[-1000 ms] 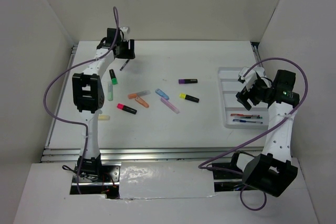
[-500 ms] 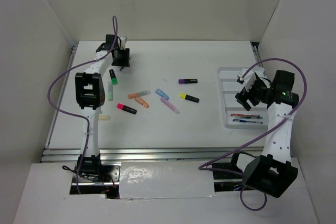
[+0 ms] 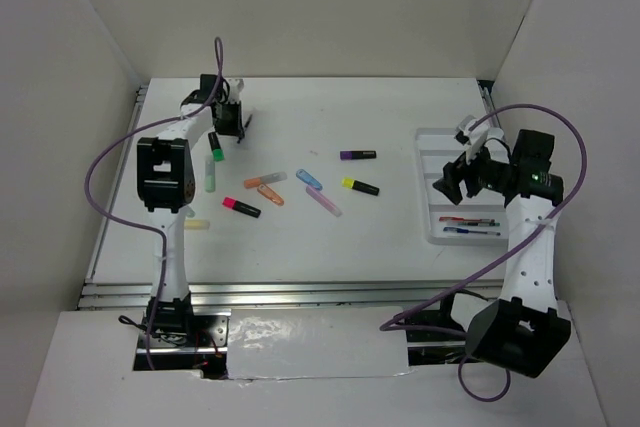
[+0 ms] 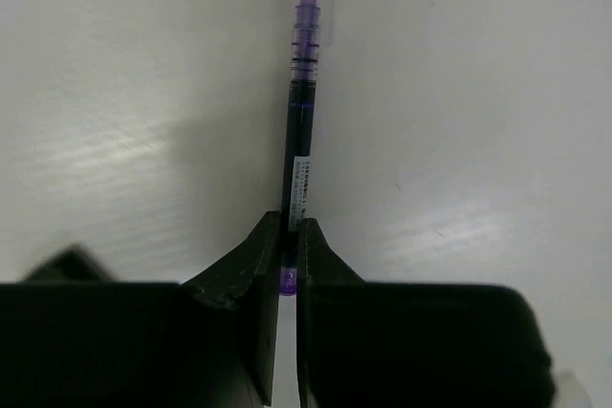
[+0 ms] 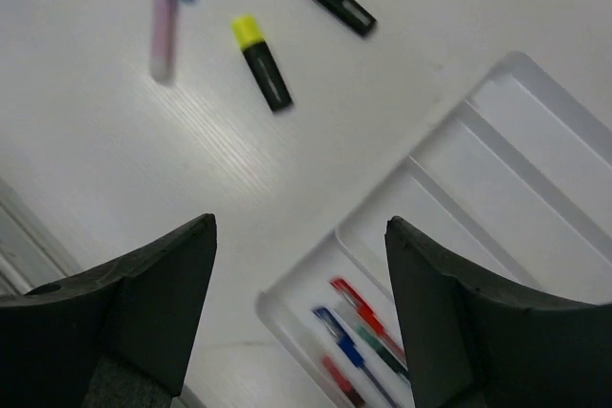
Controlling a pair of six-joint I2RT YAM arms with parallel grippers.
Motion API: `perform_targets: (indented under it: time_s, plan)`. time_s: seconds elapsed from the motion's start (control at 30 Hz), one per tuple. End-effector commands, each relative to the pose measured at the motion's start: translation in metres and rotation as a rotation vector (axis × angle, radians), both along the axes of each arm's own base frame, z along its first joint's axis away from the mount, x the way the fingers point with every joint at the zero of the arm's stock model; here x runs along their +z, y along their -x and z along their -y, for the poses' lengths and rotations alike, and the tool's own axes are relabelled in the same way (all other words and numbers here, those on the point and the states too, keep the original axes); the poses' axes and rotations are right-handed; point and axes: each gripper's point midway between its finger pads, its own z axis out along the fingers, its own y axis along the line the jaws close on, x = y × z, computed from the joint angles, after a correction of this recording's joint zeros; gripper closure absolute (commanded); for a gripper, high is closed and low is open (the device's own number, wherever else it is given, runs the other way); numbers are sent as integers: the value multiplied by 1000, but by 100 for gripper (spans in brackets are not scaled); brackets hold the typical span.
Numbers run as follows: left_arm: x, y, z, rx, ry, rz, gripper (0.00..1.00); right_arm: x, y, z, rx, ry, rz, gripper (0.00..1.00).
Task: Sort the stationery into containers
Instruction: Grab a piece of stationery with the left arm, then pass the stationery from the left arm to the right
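My left gripper (image 4: 287,236) is shut on a thin dark pen with purple ends (image 4: 301,112) at the table's far left; the pen points away from the jaws. In the top view that gripper (image 3: 232,119) is low over the table. The white divided tray (image 3: 430,152) lies at the right, with red and blue pens (image 3: 468,225) in its nearest compartment. Over the tray's left edge my right gripper (image 3: 450,185) stands open and empty. From the right wrist, the tray's wall (image 5: 411,160) and the pens (image 5: 368,322) show between its jaws (image 5: 301,226).
Loose markers lie across the middle: a green-capped highlighter (image 3: 215,146), a pale green marker (image 3: 210,175), two orange ones (image 3: 265,180), a blue one (image 3: 309,179), a lilac one (image 3: 323,201), and pink- (image 3: 241,207), yellow- (image 3: 360,186) and purple-capped (image 3: 357,155) highlighters. White walls enclose the table.
The left gripper came down over the thin pen and shut on it. The right gripper swung left from above the tray toward its left edge.
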Motion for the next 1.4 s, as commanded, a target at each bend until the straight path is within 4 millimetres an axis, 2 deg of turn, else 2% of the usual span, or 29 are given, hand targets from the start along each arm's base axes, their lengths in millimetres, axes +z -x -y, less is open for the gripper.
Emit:
perform_targets:
  time_s: [0.0, 0.03, 0.07, 0.1, 0.13, 0.17, 0.2, 0.23, 0.27, 0.3, 0.33, 0.37, 0.4, 0.43, 0.47, 0.5, 0.57, 0.6, 0.63, 0.8, 0.97, 1.07, 1.37]
  plan:
    - [22, 36, 43, -65, 238, -63, 100, 53, -8, -43, 1, -298, 41, 23]
    - [26, 41, 54, -86, 303, -44, 100, 68, -9, -59, -2, -407, 27, 23]
    - [66, 48, 73, -152, 415, 11, 100, 74, -8, -68, 0, -454, 21, 25]
    - [86, 56, 84, -142, 508, 12, 100, 78, -8, -75, -2, -498, 12, 26]
    - [86, 66, 93, -163, 574, 40, 100, 91, -3, -84, -37, -603, -39, 27]
    - [136, 83, 108, -193, 707, 75, 100, 109, -6, -95, 12, -621, 35, 28]
    - [125, 108, 116, -189, 774, 34, 100, 112, -5, -101, 15, -662, 24, 29]
    - [152, 111, 128, -260, 823, 144, 100, 122, -3, -107, -8, -739, -8, 30]
    - [191, 134, 140, -299, 913, 158, 100, 137, -4, -117, 39, -765, 41, 31]
    - [183, 155, 146, -294, 954, 117, 100, 135, -5, -122, 58, -764, 54, 31]
    - [219, 172, 159, -389, 983, 222, 100, 148, -5, -129, 50, -858, 9, 31]
    - [230, 186, 167, -389, 1045, 187, 100, 149, -2, -142, 82, -883, -21, 31]
    - [227, 202, 171, -394, 1077, 163, 100, 150, -6, -145, 79, -903, -34, 30]
    - [254, 220, 181, -478, 1100, 243, 100, 156, -4, -158, 107, -935, -53, 28]
    - [263, 231, 183, -482, 1134, 232, 100, 159, 1, -171, 143, -951, -78, 27]
    - [263, 243, 189, -491, 1146, 229, 100, 162, -1, -177, 159, -971, -78, 26]
    - [283, 264, 194, -536, 1165, 277, 100, 164, -4, -185, 144, -1033, -126, 25]
    - [283, 273, 201, -544, 1175, 269, 100, 163, -5, -193, 155, -1048, -153, 25]
    - [291, 283, 203, -562, 1183, 286, 100, 165, -6, -197, 160, -1061, -158, 23]
    - [303, 311, 224, -627, 1212, 265, 100, 173, -7, -220, 207, -1056, -191, 22]
    - [310, 320, 235, -659, 1233, 237, 100, 165, -15, -230, 200, -1051, -234, 21]
    - [308, 320, 240, -664, 1241, 218, 100, 166, -12, -239, 232, -1047, -242, 24]
    - [306, 316, 248, -669, 1232, 202, 100, 156, -14, -251, 255, -1017, -271, 50]
